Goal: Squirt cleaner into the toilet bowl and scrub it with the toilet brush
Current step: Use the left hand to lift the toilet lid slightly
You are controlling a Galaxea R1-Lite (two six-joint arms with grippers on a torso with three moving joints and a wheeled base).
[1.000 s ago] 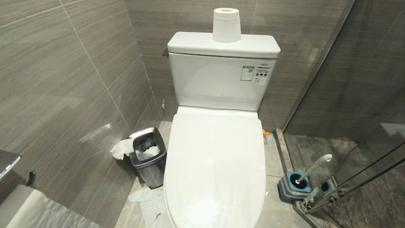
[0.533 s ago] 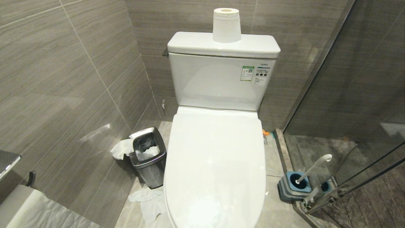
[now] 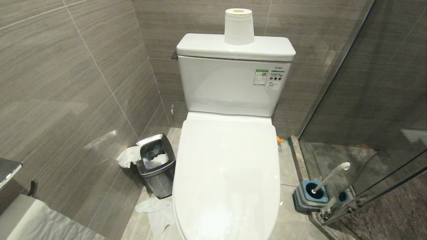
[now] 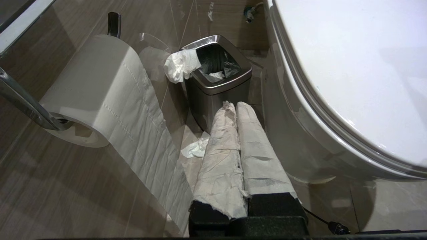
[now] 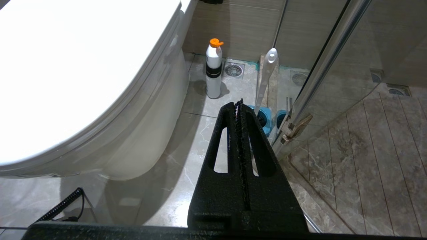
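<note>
Beside the toilet bowl (image 3: pixel 227 173), whose lid is down, nothing has begun. To its right the cleaner (image 5: pixel 214 68) stands untouched and the toilet brush (image 3: pixel 328 177) sits in its holder. Left hand (image 4: pixel 235 106) and right hand (image 5: pixel 239 105) are both closed and empty.

toilet bowl (image 3: pixel 227 173) interior hidden under closed lid, toilet brush (image 3: pixel 328 177) bristles sunk in holder (unseen), tank sticker (image 3: pixel 270 78) unreadable
</note>
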